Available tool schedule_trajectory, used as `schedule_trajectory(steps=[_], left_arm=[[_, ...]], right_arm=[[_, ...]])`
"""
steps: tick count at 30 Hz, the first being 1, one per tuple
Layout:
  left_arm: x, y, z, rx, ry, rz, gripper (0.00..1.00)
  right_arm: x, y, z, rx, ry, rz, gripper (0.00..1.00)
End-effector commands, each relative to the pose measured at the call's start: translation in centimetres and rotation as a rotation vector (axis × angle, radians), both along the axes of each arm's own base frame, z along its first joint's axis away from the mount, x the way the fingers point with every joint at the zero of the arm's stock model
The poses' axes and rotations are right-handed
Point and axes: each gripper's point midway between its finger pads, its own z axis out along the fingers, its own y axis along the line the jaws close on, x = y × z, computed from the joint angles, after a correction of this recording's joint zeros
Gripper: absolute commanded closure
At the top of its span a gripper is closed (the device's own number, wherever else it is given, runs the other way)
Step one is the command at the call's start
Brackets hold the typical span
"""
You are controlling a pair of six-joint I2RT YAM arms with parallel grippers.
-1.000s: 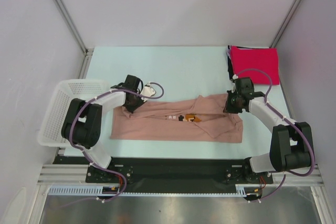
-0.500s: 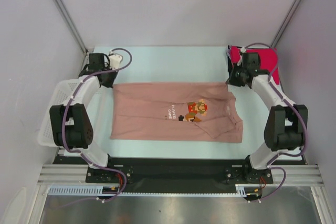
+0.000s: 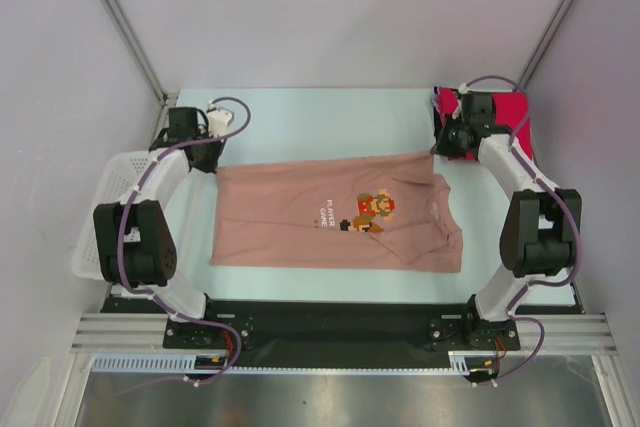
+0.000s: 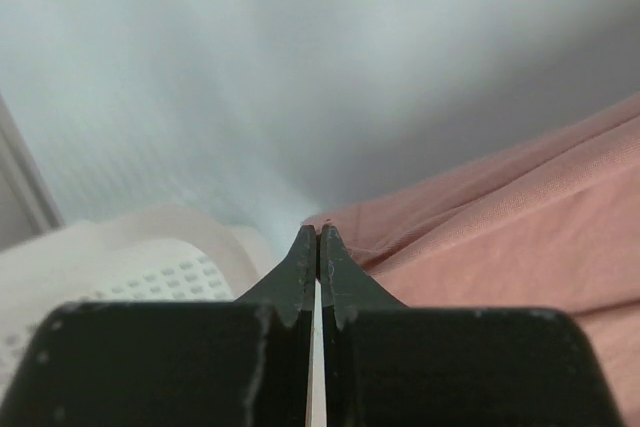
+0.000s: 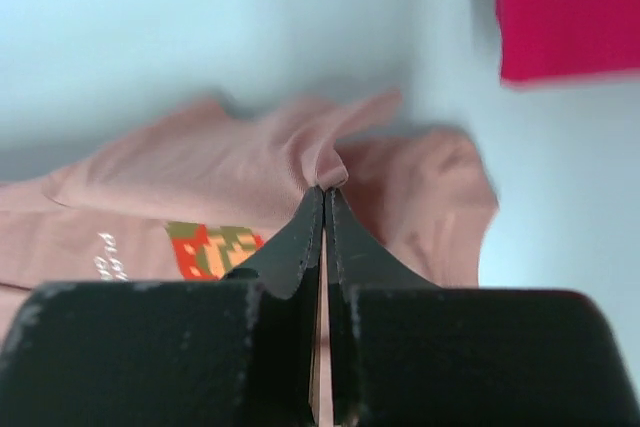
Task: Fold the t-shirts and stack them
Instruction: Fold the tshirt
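A pale bench (image 3: 320,117) between white walls carries the pink t-shirt (image 3: 300,222), spread mid-bench with its far edge held up. A folded red t-shirt (image 3: 500,112) lies far right and a white basket (image 3: 100,212) sits at the left. Only the wrist views show the jaws pressed together: the left gripper (image 4: 318,232) pinches the pink t-shirt's far left corner, the right gripper (image 5: 325,190) a puckered fold.

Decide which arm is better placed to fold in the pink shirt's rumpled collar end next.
Right, probably: the right end effector is shut on the shirt at that end. The left end effector pinches the opposite corner, by the basket.
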Motion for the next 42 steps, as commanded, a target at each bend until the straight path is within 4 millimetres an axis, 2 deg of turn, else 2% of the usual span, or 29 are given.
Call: schedule_trajectory(steps=[1, 4, 5, 7, 8, 11, 16, 21, 26, 32, 35, 36, 38, 39, 42], left_arm=[[-3.2, 0.2, -0.9, 0.012, 0.045, -0.013, 1.0], [-5.3, 1.4, -2.3, 0.072, 0.09, 0.009, 1.0], [-5.7, 1.6, -2.7, 0.084, 0.101, 0.011, 1.0], [-6.9, 1.7, -3.9, 0.101, 0.139, 0.003, 1.0], [-7.1, 1.9, -4.4, 0.107, 0.151, 0.001, 1.0], [-7.7, 2.4, -6.0, 0.136, 0.195, 0.007, 1.0], [-7.7, 3.0, -6.6, 0.163, 0.215, 0.018, 1.0], [-7.8, 2.8, -6.7, 0.159, 0.229, 0.009, 1.0], [-8.5, 2.7, -6.6, 0.153, 0.253, 0.009, 0.98], [-8.8, 2.9, -5.1, 0.165, 0.228, 0.016, 0.88], [-9.1, 2.6, -4.8, 0.155, 0.237, 0.0, 0.73], [-9.2, 2.5, -4.8, 0.147, 0.245, -0.005, 0.6], [-9.5, 2.1, -4.6, 0.131, 0.257, -0.016, 0.51], [-9.5, 2.1, -4.4, 0.128, 0.254, -0.018, 0.5], [-9.1, 1.0, -3.1, 0.083, 0.21, -0.049, 0.49]], right_arm=[[-4.3, -1.2, -1.5, -0.037, 0.083, -0.04, 1.0], [-7.2, -1.4, -2.6, -0.025, 0.13, -0.072, 1.0], [-9.1, -1.2, -4.5, -0.006, 0.185, -0.085, 1.0], [-10.4, -0.4, -4.8, 0.041, 0.187, -0.075, 1.0], [-11.7, -0.1, -6.2, 0.051, 0.224, -0.073, 1.0], [-12.8, 0.2, -7.0, 0.068, 0.249, -0.084, 1.0], [-14.9, 0.1, -8.0, 0.041, 0.32, -0.097, 1.0], [-15.8, 0.9, -8.8, 0.047, 0.342, -0.081, 0.97], [-16.1, -0.4, -8.7, 0.026, 0.34, -0.13, 0.97], [-15.9, -1.2, -8.1, 0.012, 0.324, -0.141, 0.97], [-15.8, -1.8, -8.0, 0.013, 0.323, -0.155, 0.96], [-15.8, -1.7, -7.9, 0.022, 0.324, -0.15, 0.89], [-15.8, -1.6, -8.0, 0.022, 0.329, -0.148, 0.76], [-15.8, -1.8, -8.0, 0.016, 0.33, -0.156, 0.6], [-15.6, -2.1, -7.0, 0.004, 0.304, -0.171, 0.51]])
